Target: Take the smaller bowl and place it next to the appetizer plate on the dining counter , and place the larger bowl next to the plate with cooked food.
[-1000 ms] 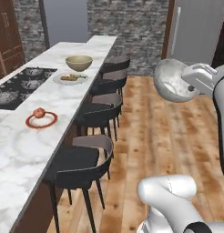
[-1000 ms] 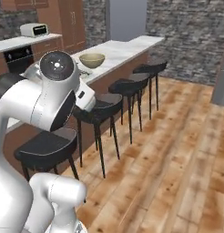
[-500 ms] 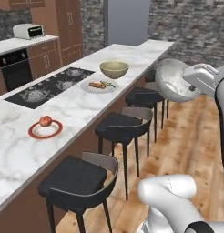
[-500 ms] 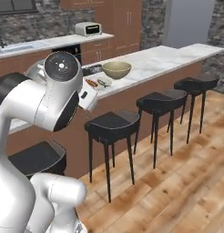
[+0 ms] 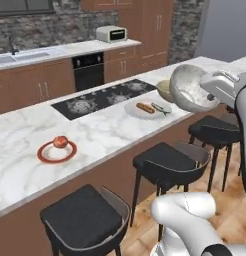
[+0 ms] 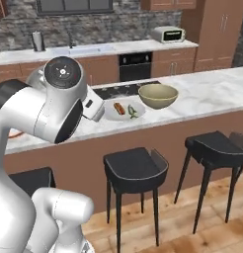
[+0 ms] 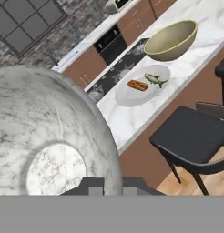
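Note:
My gripper [image 5: 211, 94] is shut on the rim of the smaller bowl [image 5: 189, 88], a grey-white speckled bowl held in the air above the stools, tilted with its pale inside showing. In the hand view this bowl [image 7: 50, 132] takes up the left side above my gripper [image 7: 107, 185]. The larger bowl [image 6: 158, 95], olive-tan, stands on the dining counter [image 5: 110, 131] beside the plate with cooked food [image 5: 147, 108]. The appetizer plate [image 5: 57, 150] lies further left on the counter. The larger bowl [image 7: 170, 41] and the food plate [image 7: 143, 84] lie ahead of the hand.
Black stools [image 5: 170, 162] [image 5: 82, 220] [image 6: 136, 165] stand along the counter's near side. A black cooktop [image 5: 105, 97] is set in the counter behind the plates. The back wall has cabinets, an oven, a sink and a toaster oven [image 5: 111, 33].
The base has turned and driven, so the whole picture shifted: the counter now lies across the view and closer. The speckled bowl stays held in the gripper.

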### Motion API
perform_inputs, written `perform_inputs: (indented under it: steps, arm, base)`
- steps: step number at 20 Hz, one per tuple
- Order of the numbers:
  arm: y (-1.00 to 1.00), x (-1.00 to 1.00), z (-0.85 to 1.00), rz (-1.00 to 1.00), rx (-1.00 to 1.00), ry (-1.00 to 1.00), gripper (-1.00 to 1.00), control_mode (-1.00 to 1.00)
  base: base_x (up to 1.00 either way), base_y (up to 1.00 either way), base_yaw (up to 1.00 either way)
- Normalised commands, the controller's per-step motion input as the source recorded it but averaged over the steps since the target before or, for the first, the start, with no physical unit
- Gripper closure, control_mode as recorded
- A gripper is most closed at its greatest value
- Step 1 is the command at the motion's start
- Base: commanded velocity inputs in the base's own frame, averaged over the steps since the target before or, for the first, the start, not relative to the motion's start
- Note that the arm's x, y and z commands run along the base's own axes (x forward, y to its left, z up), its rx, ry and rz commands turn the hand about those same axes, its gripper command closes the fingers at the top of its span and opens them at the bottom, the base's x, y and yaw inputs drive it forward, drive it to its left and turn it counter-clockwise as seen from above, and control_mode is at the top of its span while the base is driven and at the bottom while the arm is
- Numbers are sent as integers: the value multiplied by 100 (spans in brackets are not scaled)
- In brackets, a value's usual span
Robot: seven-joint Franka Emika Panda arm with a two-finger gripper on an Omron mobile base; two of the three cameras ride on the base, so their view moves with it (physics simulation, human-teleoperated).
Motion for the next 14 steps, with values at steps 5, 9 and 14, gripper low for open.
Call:
perform_inputs:
  steps: [5,9,14]
  arm:
    - [0,0,0,0,0,0,100,100]
    - [0,0,0,0,0,0,100,100]
    - [0,0,0,0,0,0,100,100]
  base:
    - [100,-16,64]
    - [95,4,69]
    - [100,4,64]
